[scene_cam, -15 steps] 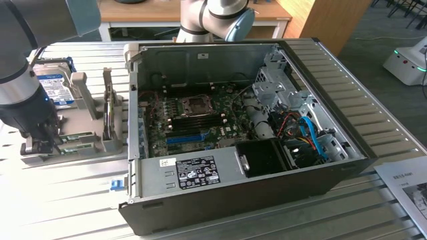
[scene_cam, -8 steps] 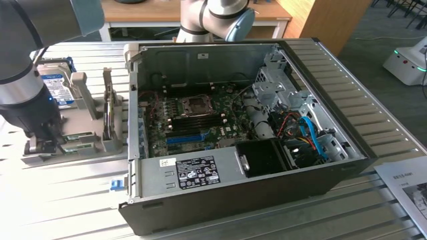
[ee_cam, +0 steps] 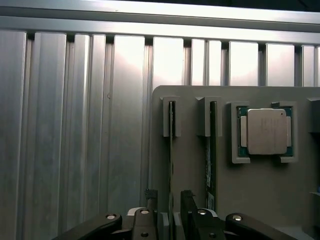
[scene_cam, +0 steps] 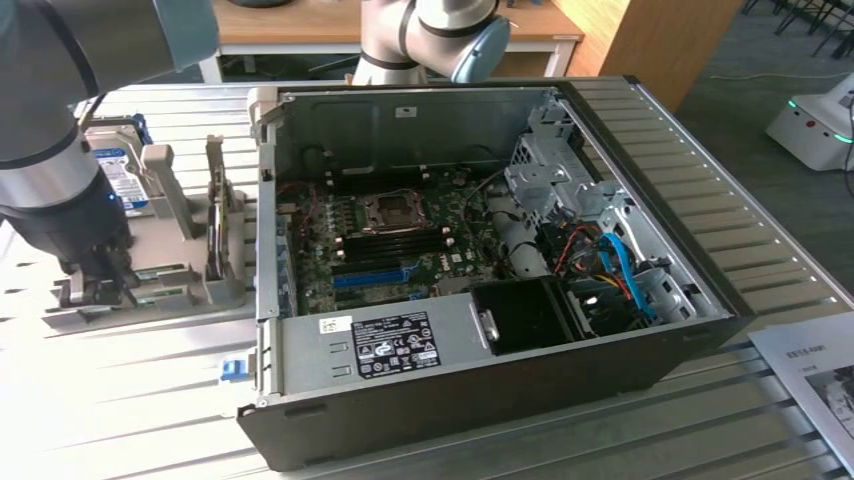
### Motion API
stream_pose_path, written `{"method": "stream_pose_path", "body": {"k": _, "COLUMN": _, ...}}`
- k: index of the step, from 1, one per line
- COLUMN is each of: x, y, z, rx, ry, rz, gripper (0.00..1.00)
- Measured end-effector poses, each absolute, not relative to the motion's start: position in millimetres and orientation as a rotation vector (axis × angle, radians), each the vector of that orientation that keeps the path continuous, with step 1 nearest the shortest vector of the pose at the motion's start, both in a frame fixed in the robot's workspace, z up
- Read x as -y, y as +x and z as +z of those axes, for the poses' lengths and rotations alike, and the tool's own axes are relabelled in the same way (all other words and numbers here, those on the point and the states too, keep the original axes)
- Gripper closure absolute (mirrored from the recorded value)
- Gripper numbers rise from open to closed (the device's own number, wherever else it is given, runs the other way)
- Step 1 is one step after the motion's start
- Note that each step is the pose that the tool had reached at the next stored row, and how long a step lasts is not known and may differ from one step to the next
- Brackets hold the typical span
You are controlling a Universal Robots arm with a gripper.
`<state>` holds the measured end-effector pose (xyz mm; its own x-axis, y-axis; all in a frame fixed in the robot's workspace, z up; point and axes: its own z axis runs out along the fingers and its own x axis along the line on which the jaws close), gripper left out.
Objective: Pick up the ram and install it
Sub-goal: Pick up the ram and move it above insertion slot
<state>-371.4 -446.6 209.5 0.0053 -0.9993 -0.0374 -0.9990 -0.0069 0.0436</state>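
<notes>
The arm [scene_cam: 47, 150] reaches down over a grey holder [scene_cam: 174, 290] that lies on the slatted metal table [scene_cam: 747, 200], near the table's edge at the exterior view's left. Just beside the holder stands an open computer case [scene_cam: 454, 400].

In the wrist view the ram [ee_cam: 171, 150] stands on its long edge in a narrow slot of the holder [ee_cam: 190, 165]. This is the slot nearest the holder's edge, where the plate borders the bare slats. Seen edge-on, the ram is a long, very thin dark strip with a faint green tint along one side. Its far end is tucked into a small raised grey bracket. Its flat faces, chips and label are turned away and cannot be made out.

A second stick [ee_cam: 212, 150] stands parallel to it in the next slot, with green board showing along its near end. Beyond that stick a silver-capped processor [ee_cam: 264, 131] lies in a square pocket of the holder.

The gripper [ee_cam: 170, 197] is at the near end of the ram with its jaws wide. One dark finger stands on each side of the strip, and a gap shows between each finger and the board, so nothing is clamped. In the exterior view the gripper [scene_cam: 100, 288] sits low over the holder's near end.

Inside the case the motherboard [scene_cam: 387, 250] lies exposed. A blue-labelled hard drive [scene_cam: 114, 165] stands in the holder behind the arm.
</notes>
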Motion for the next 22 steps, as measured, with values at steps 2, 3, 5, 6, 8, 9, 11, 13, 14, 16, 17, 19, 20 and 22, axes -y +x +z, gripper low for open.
{"method": "stream_pose_path", "body": {"k": 2, "x": 446.6, "y": -370.0, "z": 209.5, "rx": 2.211, "ry": 2.224, "rz": -0.09, "gripper": 0.68}}
{"method": "stream_pose_path", "body": {"k": 3, "x": 446.6, "y": -369.8, "z": 209.4, "rx": 2.211, "ry": 2.224, "rz": -0.09, "gripper": 0.68}}
{"method": "stream_pose_path", "body": {"k": 5, "x": 446.6, "y": -369.8, "z": 209.4, "rx": 2.211, "ry": 2.224, "rz": -0.09, "gripper": 0.68}}
{"method": "stream_pose_path", "body": {"k": 6, "x": 446.6, "y": -369.7, "z": 209.5, "rx": 2.211, "ry": 2.224, "rz": -0.09, "gripper": 0.68}}
{"method": "stream_pose_path", "body": {"k": 8, "x": 446.6, "y": -369.6, "z": 209.5, "rx": 2.21, "ry": 2.224, "rz": -0.09, "gripper": 0.68}}
{"method": "stream_pose_path", "body": {"k": 9, "x": 446.6, "y": -369.6, "z": 209.0, "rx": 2.211, "ry": 2.224, "rz": -0.09, "gripper": 0.68}}
{"method": "stream_pose_path", "body": {"k": 11, "x": 446.6, "y": -369.6, "z": 207.7, "rx": 2.211, "ry": 2.224, "rz": -0.09, "gripper": 0.68}}
{"method": "stream_pose_path", "body": {"k": 13, "x": 446.7, "y": -369.7, "z": 206.9, "rx": 2.21, "ry": 2.224, "rz": -0.09, "gripper": 0.68}}
{"method": "stream_pose_path", "body": {"k": 14, "x": 446.7, "y": -369.7, "z": 206.9, "rx": 2.21, "ry": 2.224, "rz": -0.09, "gripper": 0.68}}
{"method": "stream_pose_path", "body": {"k": 16, "x": 446.6, "y": -369.7, "z": 206.8, "rx": 2.211, "ry": 2.224, "rz": -0.09, "gripper": 0.68}}
{"method": "stream_pose_path", "body": {"k": 17, "x": 446.6, "y": -369.7, "z": 206.8, "rx": 2.211, "ry": 2.224, "rz": -0.09, "gripper": 0.68}}
{"method": "stream_pose_path", "body": {"k": 19, "x": 446.6, "y": -368.9, "z": 206.5, "rx": 2.211, "ry": 2.225, "rz": -0.09, "gripper": 0.68}}
{"method": "stream_pose_path", "body": {"k": 20, "x": 446.7, "y": -368.1, "z": 206.6, "rx": 2.21, "ry": 2.225, "rz": -0.09, "gripper": 0.68}}
{"method": "stream_pose_path", "body": {"k": 22, "x": 446.6, "y": -366.4, "z": 206.7, "rx": 2.211, "ry": 2.224, "rz": -0.09, "gripper": 0.68}}
